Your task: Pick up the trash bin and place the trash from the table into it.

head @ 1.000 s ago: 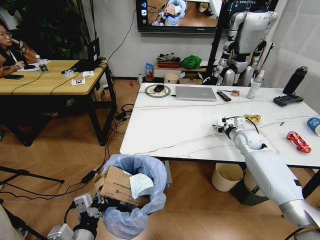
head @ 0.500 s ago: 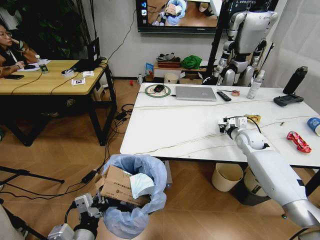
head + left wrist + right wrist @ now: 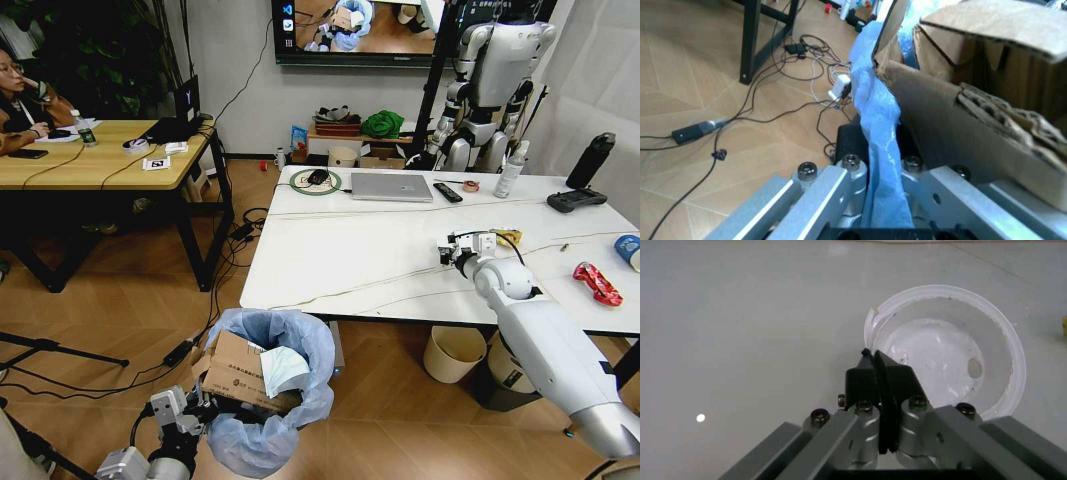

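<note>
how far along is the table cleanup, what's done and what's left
Partly done. Torn cardboard and crumpled white paper already sit in the trash bin, whose blue liner the left tool grips beside the table. The right tool is shut over the tabletop beside a white plastic bowl. Left: the yellow wrapper, crushed red can and paper cup.

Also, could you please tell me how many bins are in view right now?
3. A blue-bagged bin, held by the left gripper beside the table; a cream bin under the table; a grey bin beside it, partly hidden behind the right arm.
</note>
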